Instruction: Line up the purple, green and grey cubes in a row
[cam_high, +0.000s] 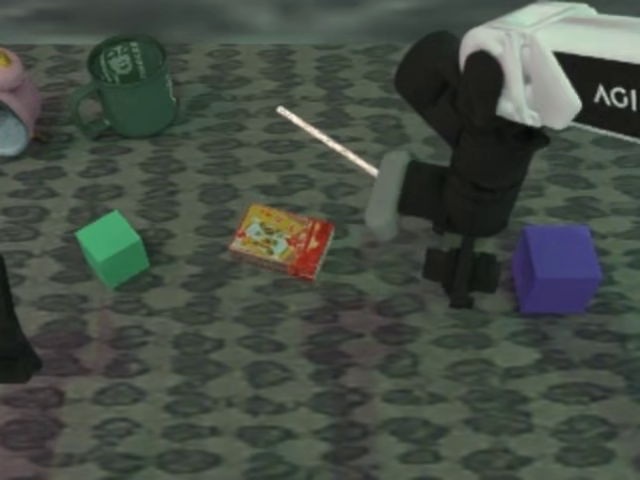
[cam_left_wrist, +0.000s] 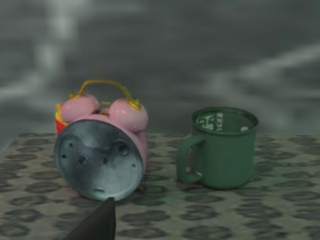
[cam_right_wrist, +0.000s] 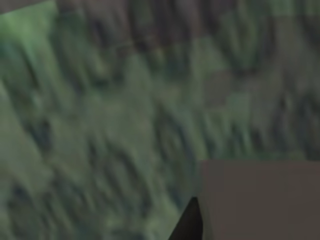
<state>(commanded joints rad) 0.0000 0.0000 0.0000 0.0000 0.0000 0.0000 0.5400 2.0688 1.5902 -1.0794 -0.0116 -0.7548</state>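
From above, the right gripper (cam_high: 461, 268) hangs centre-right, just beside the purple cube (cam_high: 556, 268); the green cube (cam_high: 112, 248) sits far left. Its fingers appear to grip the grey cube (cam_right_wrist: 260, 200), which fills the right wrist view's lower right corner. Best set it down level, in line with purple. The left gripper (cam_left_wrist: 95, 225) is parked at the left edge; whether it is open, I cannot tell.

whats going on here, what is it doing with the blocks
The right arm is out over the table's right side, its end effector low beside the large violet-purple matte cube. The small olive-grey matte cube shows just on the arm's other side; it is being held. The bright green matte cube sits far off at the left, so no row is formed yet. The left arm's end effector is parked at the table's left edge.
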